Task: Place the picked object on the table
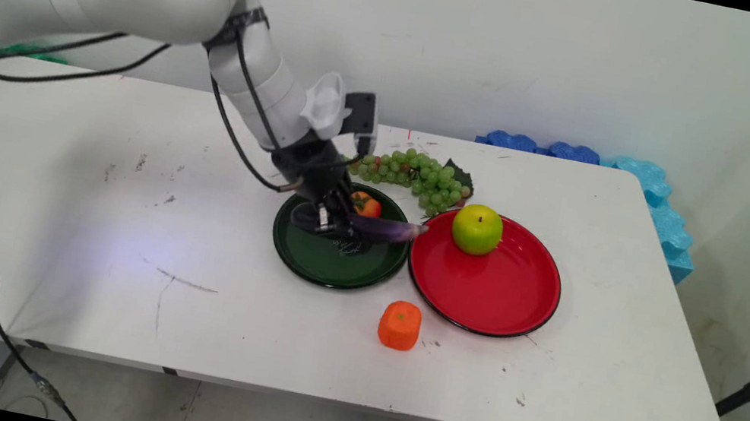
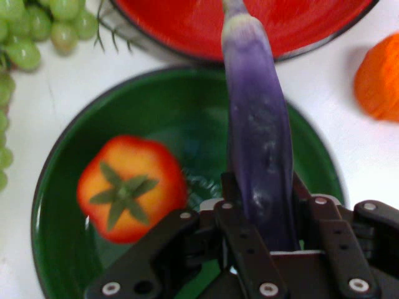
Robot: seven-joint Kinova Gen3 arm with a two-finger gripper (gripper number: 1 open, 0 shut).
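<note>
Gripper (image 2: 262,218) pinching purple eggplant (image 2: 259,143) | above green plate (image 2: 187,99) | tomato (image 2: 128,187) beside

Tomato (image 2: 129,189) on green plate, grapes (image 1: 420,174) beside it.

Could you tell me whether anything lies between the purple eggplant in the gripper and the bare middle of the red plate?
Nothing visible does. The eggplant, held in the gripper over the green plate, already points its tip at the red plate; the green apple sits at the plate's far edge.

No lettering, label or number can be read anywhere.
</note>
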